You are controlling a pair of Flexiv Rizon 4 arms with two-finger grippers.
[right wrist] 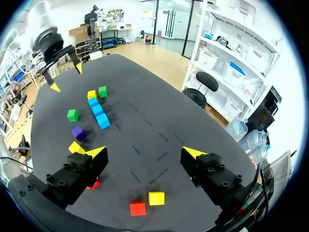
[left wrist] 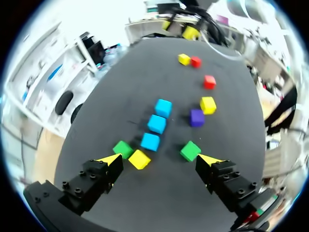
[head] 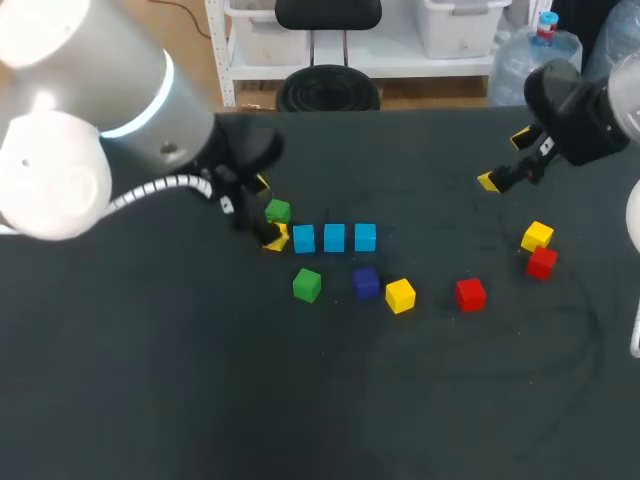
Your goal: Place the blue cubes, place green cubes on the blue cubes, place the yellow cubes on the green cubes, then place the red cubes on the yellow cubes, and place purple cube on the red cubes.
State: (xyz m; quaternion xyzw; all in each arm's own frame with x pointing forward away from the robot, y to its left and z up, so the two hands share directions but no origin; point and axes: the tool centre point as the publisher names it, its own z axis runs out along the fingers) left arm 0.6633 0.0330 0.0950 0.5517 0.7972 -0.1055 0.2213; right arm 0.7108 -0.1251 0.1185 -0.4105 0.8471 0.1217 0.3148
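Currently we log three sky-blue cubes [head: 334, 237] in a row. Both empty: left claw [left wrist: 159, 158] spread, right claw [right wrist: 143, 151] spread.

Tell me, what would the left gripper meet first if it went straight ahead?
Probably the yellow cube just ahead of the left gripper, then the nearest blue cube; depth is unclear.

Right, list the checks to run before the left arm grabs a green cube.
1. Blue cubes in a row, tops bare: ok.
2. Left jaws open, empty: ok.
3. Green cube nearer the purple cube stands free: ok.
4. Other green cube clear of neighbours: not ok, yellow cube close beside it.
5. Right arm away from the row: ok.
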